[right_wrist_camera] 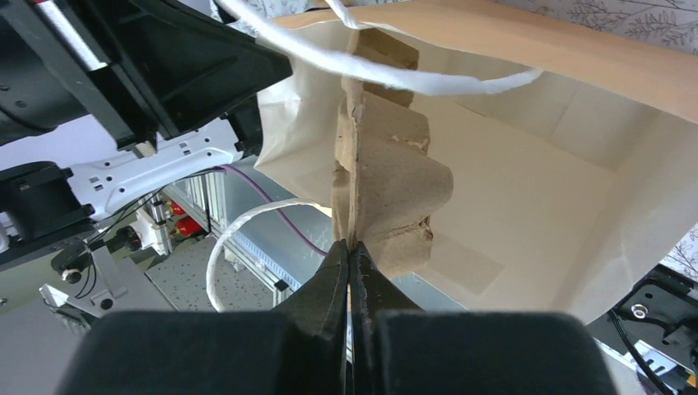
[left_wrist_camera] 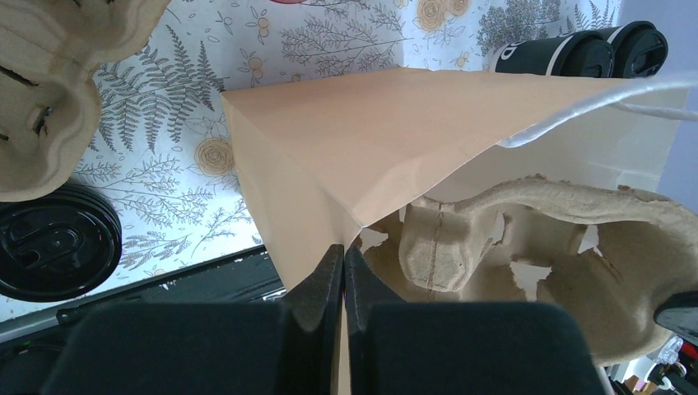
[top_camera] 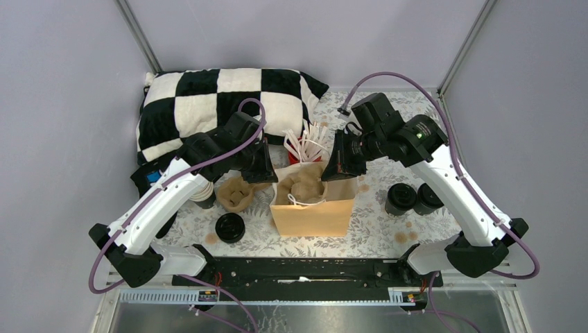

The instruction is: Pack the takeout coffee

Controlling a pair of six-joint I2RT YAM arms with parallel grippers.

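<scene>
The takeout coffee: two lidded black cups, one (top_camera: 401,199) and its twin (top_camera: 428,199), stand touching or nearly so on the tabletop (top_camera: 374,232) toward its right edge, neither packed yet. Just left of them, mid-table and closer to the near edge, stands one brown paper bag (top_camera: 312,216), mouth up, with one pulp cup carrier (top_camera: 305,184) inside it. The right gripper (right_wrist_camera: 352,255) is over the bag's right side, fingers closed flat; we judge they pinch the carrier's upper edge rather than the bag. The left gripper (left_wrist_camera: 344,263) is pinched shut on the bag's left rim, holding the mouth open. We read the step as seating the carrier in the bag, with the cups not yet loaded. The next move calls for the right fingers to let go of the carrier, swing right to a cup, grip it below the lid, hold it upright and lower it into a carrier well while the left hand holds the rim. Other counts: a second carrier (top_camera: 234,193) loose left of the bag; one black lid stack (top_camera: 230,227) by the near edge, number of lids unclear; one stack of lidless cups (top_camera: 203,195), partly hidden under the left arm.
</scene>
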